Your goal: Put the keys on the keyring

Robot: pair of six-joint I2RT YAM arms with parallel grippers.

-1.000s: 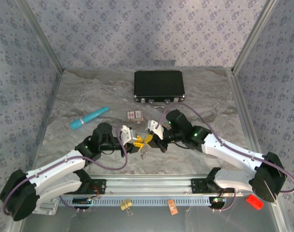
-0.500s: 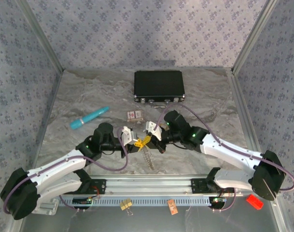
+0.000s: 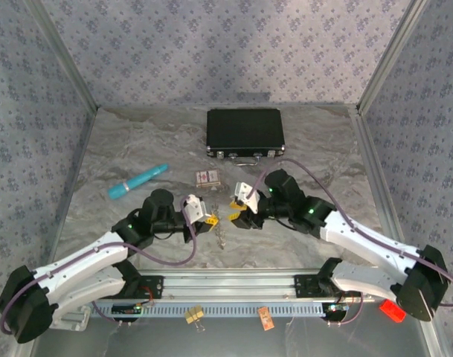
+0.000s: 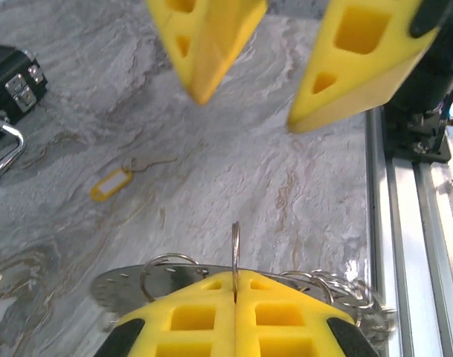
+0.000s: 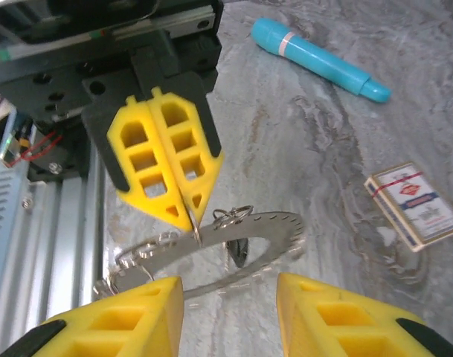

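My left gripper point(image 4: 235, 277) is shut on the keyring point(image 4: 235, 249), a thin metal loop standing edge-on between its yellow pads. Under it hangs a curved flat metal band point(image 5: 286, 223) with small holes, carrying more small wire rings point(image 5: 237, 214) and a small dark piece point(image 5: 239, 253). I cannot make out the keys. My right gripper point(image 5: 230, 297) is open, its two fingers apart and held back from the band, touching nothing. In the top view the left gripper point(image 3: 209, 220) and right gripper point(image 3: 233, 210) face each other closely, with the metal bunch point(image 3: 223, 232) dangling between them.
A black case point(image 3: 245, 132) lies at the back. A red-and-white card box point(image 3: 207, 178) and a teal cylinder point(image 3: 138, 181) lie left of centre. A yellow key tag point(image 4: 111, 184) rests on the marble. The aluminium rail point(image 3: 226, 286) runs along the near edge.
The right gripper has opened, let go and drawn back a little to the right. The left gripper has closed on the keyring, and the metal bunch now hangs from it.
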